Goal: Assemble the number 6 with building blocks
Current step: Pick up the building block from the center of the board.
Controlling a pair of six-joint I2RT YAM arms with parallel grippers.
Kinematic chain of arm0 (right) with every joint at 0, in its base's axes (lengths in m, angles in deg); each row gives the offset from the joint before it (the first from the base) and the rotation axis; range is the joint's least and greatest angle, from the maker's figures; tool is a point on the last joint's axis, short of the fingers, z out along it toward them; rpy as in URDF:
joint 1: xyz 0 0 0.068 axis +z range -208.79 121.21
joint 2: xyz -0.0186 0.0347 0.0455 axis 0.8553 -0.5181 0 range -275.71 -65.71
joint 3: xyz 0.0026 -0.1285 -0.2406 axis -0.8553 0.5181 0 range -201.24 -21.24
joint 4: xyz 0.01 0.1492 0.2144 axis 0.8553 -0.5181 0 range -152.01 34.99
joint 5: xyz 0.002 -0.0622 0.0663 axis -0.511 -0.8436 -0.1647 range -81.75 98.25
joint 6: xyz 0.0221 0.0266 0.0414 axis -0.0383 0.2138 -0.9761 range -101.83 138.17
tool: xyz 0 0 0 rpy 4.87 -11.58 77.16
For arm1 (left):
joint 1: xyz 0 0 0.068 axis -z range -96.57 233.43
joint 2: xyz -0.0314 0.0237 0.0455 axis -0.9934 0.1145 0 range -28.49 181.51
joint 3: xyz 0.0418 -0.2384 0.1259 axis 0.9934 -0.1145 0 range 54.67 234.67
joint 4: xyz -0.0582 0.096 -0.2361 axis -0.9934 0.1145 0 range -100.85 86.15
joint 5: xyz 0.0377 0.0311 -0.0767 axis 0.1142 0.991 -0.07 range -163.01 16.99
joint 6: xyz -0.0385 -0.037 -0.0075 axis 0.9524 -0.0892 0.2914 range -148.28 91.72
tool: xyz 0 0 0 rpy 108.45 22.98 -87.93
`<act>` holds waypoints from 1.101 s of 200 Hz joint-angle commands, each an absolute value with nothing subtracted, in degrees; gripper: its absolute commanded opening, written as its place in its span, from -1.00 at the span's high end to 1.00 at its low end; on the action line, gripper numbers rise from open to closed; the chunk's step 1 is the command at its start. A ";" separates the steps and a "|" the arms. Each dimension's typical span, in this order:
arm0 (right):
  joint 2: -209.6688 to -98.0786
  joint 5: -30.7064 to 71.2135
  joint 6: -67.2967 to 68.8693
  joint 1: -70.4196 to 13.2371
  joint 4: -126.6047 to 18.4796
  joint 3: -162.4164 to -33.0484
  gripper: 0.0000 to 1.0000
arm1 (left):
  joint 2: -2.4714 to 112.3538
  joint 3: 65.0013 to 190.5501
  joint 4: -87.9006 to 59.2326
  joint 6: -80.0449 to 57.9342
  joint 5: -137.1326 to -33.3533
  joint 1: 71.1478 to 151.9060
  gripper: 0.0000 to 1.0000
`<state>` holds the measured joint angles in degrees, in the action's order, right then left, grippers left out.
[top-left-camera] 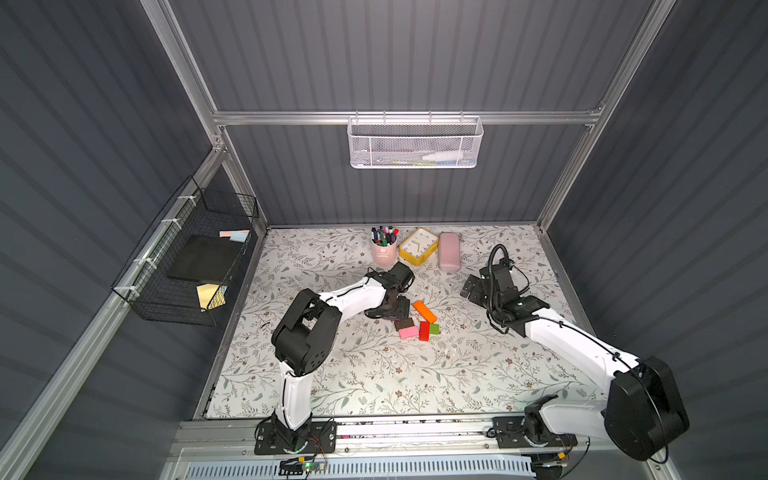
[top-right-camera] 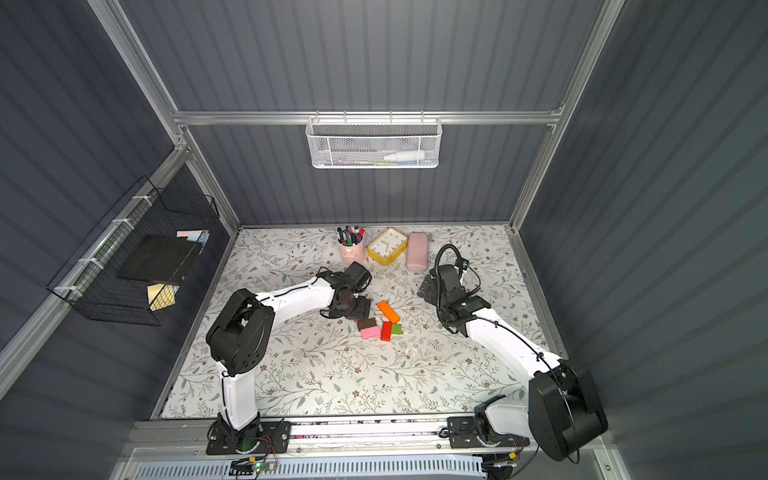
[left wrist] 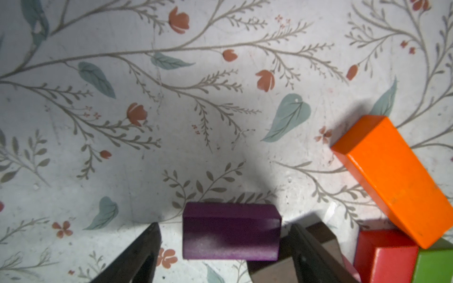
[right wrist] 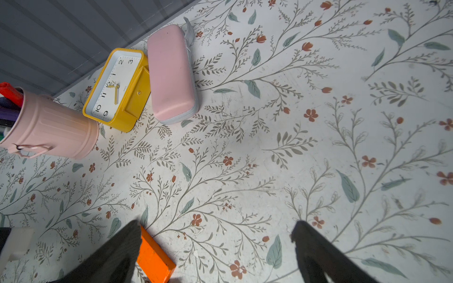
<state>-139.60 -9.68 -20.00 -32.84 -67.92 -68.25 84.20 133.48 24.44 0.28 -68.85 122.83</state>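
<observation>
Two left fingers (left wrist: pixel 144 250) straddle the purple block (left wrist: pixel 230 232) on the bench (top-left-camera: pixel 374 374), parted and not yet touching it; the other blocks (top-left-camera: pixel 424 331) cluster just right of it. Right fingers (right wrist: pixel 318 257) hang wide and empty. Grasping step: next, probably a square squeeze on purple.

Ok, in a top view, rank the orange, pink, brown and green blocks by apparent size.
1. Orange block, largest.
2. Pink block and brown block look alike; no ranking between them.
3. Green block, smallest.
All sit close together, so camera distance barely matters.
</observation>
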 commanded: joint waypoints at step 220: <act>-137.70 -9.14 -21.12 -33.63 -68.25 -66.95 -0.93 | 89.79 142.84 27.07 2.31 -71.43 123.11 -0.13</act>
<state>-139.12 -9.33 -20.20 -33.36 -67.90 -67.68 87.69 138.92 25.33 0.39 -70.95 122.83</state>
